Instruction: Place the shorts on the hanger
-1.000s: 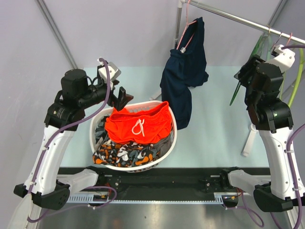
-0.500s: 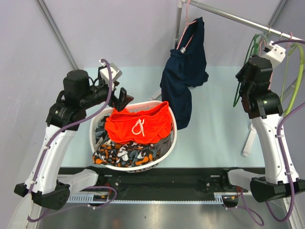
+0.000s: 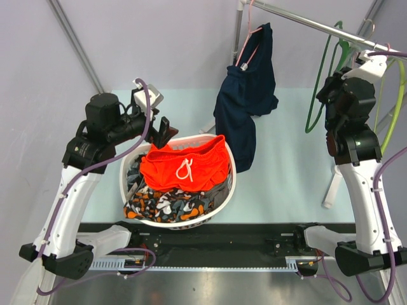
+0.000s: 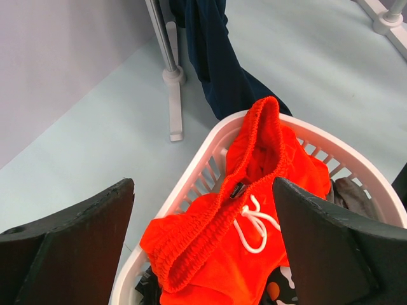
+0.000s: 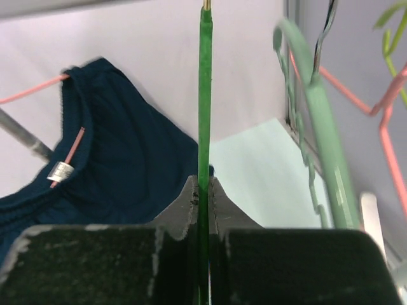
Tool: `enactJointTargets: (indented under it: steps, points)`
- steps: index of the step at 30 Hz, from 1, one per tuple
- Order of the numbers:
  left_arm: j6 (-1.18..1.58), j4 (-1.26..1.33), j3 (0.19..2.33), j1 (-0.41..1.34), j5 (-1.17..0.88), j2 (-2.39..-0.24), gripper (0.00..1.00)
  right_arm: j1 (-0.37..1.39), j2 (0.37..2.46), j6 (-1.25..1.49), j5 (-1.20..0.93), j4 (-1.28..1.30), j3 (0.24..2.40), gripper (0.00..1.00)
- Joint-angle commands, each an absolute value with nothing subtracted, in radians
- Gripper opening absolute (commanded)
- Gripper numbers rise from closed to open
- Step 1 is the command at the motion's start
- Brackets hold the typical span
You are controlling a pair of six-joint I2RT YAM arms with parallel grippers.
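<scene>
Broadly: pale table (image 3: 286, 159) with a clothes rail (image 3: 299, 22) across the far side, a navy garment (image 3: 245, 95) hanging from it on a pink hanger (image 3: 245, 41). A white laundry basket (image 3: 230, 184) sits near the left arm. The shorts (image 3: 184, 166) lie on top of the heap in it, spread flat, waistband toward the far rim, with a patterned cloth (image 3: 168, 204) below them at the near side. The hanger (image 3: 316, 82) is up at the right end of the rail beside the lime-green hangers (image 3: 397, 95); whether its hook rests on the rail I cannot tell. The right gripper (image 5: 203, 190) is closed tight on the hanger's thin green bar, which runs edge-on straight up between its fingers. The left gripper (image 4: 202, 190) hovers above the basket's far-left rim, spread wide and holding nothing. Handling, as judged: the shorts look light, limp and bunchy, so they will sag and fold wherever pinched; the ribbed elastic waistband (image 4: 210, 235) is the thickest, firmest hold (a pinch mid-leg would likely drag a single layer). Avoid the white drawstring (image 4: 251, 222), which could pull loose. The hanger looks stiff, thin and slick, likely to pivot in the grip under load.
</scene>
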State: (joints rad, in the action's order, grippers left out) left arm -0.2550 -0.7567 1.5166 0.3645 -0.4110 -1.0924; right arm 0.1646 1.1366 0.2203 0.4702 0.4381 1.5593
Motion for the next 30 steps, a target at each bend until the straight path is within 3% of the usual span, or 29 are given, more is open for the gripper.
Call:
enactJointTargets:
  steps: [1, 8, 17, 23, 30]
  points:
    - [-0.267, -0.730, 1.503, 0.368, -0.408, -1.085, 0.95, 0.179, 1.078, 0.155, 0.442, 0.287, 1.562, 0.00]
    - [-0.262, -0.741, 1.502, 0.370, -0.396, -1.091, 0.96, 0.219, 1.035, 0.146, 0.410, 0.353, 1.542, 0.00]
    - [-0.233, -0.759, 1.436, 0.368, -0.388, -1.074, 1.00, 0.264, 0.890, 0.111, 0.145, 0.555, 1.462, 0.00]
    - [-0.187, -0.782, 1.359, 0.258, -0.448, -1.071, 1.00, 0.267, 0.796, -0.095, -0.378, 0.704, 1.437, 0.00]
    - [-0.215, -0.896, 1.302, 0.097, -0.462, -1.092, 0.92, 0.273, 0.869, -0.429, -0.747, 0.879, 1.469, 0.00]
